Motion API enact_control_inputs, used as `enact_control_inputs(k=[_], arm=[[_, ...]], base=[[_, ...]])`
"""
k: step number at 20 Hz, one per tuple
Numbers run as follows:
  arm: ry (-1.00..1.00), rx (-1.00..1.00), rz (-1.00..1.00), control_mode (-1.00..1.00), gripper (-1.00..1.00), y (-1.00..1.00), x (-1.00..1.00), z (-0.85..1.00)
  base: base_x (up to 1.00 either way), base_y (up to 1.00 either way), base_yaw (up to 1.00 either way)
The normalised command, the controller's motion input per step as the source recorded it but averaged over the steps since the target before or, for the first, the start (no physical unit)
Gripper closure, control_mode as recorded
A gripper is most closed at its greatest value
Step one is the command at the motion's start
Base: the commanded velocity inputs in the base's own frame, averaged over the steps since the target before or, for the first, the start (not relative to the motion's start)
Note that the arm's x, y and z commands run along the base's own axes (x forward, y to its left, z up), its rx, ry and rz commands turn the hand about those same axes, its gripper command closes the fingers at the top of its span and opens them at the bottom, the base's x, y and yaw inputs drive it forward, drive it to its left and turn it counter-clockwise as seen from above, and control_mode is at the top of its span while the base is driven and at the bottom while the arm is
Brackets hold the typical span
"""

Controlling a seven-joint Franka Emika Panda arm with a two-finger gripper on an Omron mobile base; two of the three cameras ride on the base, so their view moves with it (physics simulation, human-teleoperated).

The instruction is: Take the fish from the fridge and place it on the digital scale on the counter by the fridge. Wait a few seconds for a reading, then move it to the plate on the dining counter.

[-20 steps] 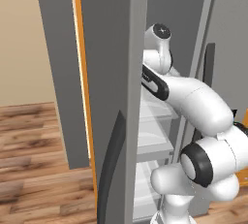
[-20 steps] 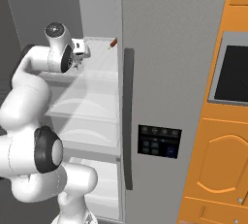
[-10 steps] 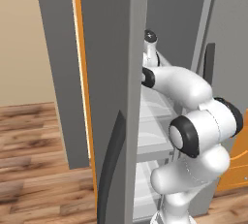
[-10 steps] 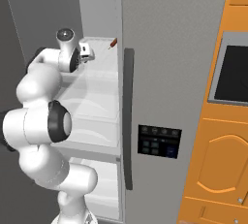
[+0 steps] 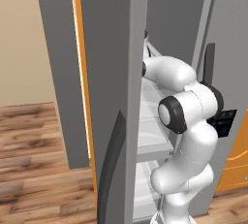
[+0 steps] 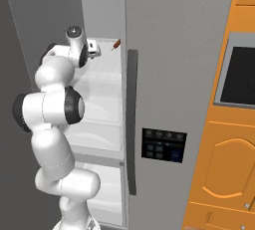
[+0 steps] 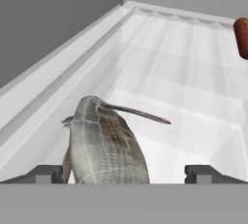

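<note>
A wooden floor and a beige wall frame the left base view, where the fridge (image 5: 121,72) stands with its near door swung wide and the white arm reaches past the door's edge onto an upper shelf; the hand itself is hidden there behind the door. In the right base view the same fridge has its right-hand door shut, orange cabinets beyond it, and the gripper (image 6: 97,51) sits over the upper white shelf (image 6: 107,72), with a small reddish item (image 6: 115,45) lying just ahead of it and to its right. In the hand view the shelf is a pale, ridged tray running away from the fingers, and the fish (image 7: 105,145) lies directly in front of the gripper, between the two fingertips (image 7: 48,173), closer to the left one, its grey-brown scaled body rounded and tapering away from the hand. The jaws stand fully apart, holding nothing, and I cannot tell whether either tip touches the fish. It looks light but probably slick and curved, with thin fins that give no purchase, so the thick middle of the body, squeezed across its flanks, seems the safest hold; the tapered end would likely slip out.
</note>
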Motion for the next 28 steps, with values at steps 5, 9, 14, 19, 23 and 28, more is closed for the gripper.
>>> enact_control_inputs(k=[5,9,14,19,23,28], arm=[[0.05,0.00,0.00,-1.00,1.00,0.20,0.11,-0.48],[0.01,0.00,0.00,-1.00,1.00,0.12,0.00,-0.65],[-0.01,0.00,0.00,-1.00,1.00,0.02,-0.02,-0.49],[-0.15,0.00,0.00,-1.00,1.00,0.00,-0.59,-0.22],[-0.23,0.00,0.00,-1.00,1.00,0.00,-1.00,-0.06],[-0.12,0.07,-0.04,-1.00,1.00,-0.08,-1.00,0.03]], base=[[0.00,0.00,0.00],[0.00,0.00,0.00],[0.00,0.00,0.00],[0.00,0.00,0.00],[0.00,0.00,0.00],[0.00,0.00,0.00]])
